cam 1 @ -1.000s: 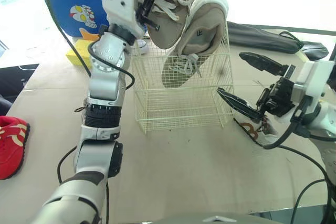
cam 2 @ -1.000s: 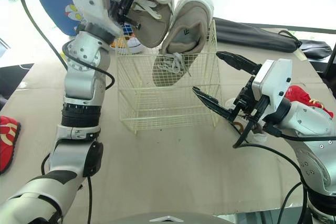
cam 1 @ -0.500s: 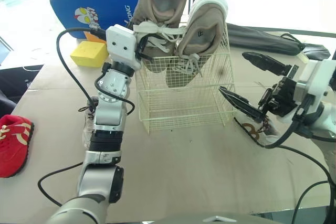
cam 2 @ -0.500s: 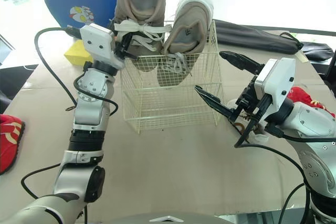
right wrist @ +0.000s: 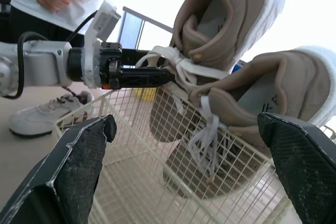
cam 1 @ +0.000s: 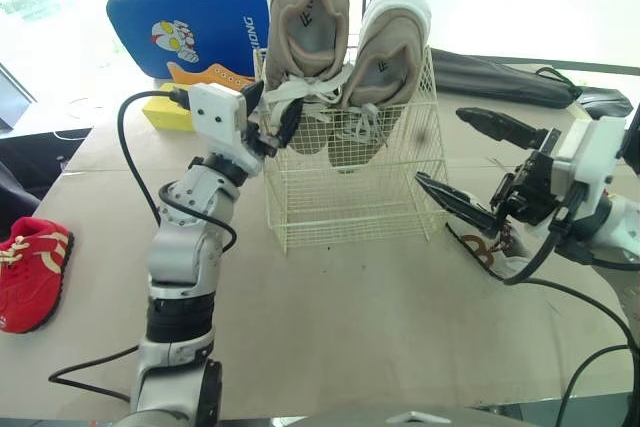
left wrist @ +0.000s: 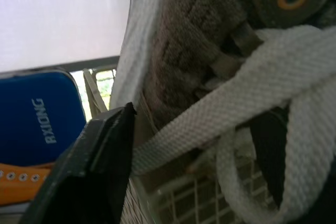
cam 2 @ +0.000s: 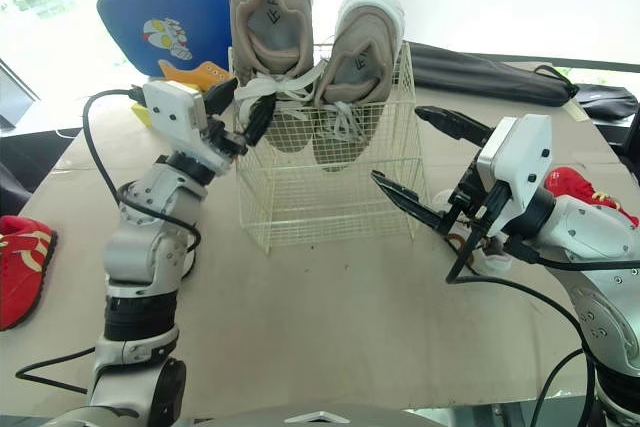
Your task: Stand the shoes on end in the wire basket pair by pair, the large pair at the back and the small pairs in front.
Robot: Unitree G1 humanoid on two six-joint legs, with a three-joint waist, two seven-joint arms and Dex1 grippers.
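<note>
Where the left gripper (cam 1: 268,112) sits at the left rim of the cream wire-mesh basket (cam 1: 350,207), its black fingers stand apart w/ a flat white woven lace (left wrist: 210,125) running between them. The pair of large beige knit sneakers (cam 1: 305,42), white-soled, stands toe-down at basket rear, heels above rim. Right gripper (cam 1: 470,165) is spread wide just right of basket, holding nothing.

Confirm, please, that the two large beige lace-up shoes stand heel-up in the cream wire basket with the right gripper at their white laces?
Not quite: it is the left gripper at the white laces, as the left eye view shows. The beige shoes do stand heel-up in the wire basket.
</note>
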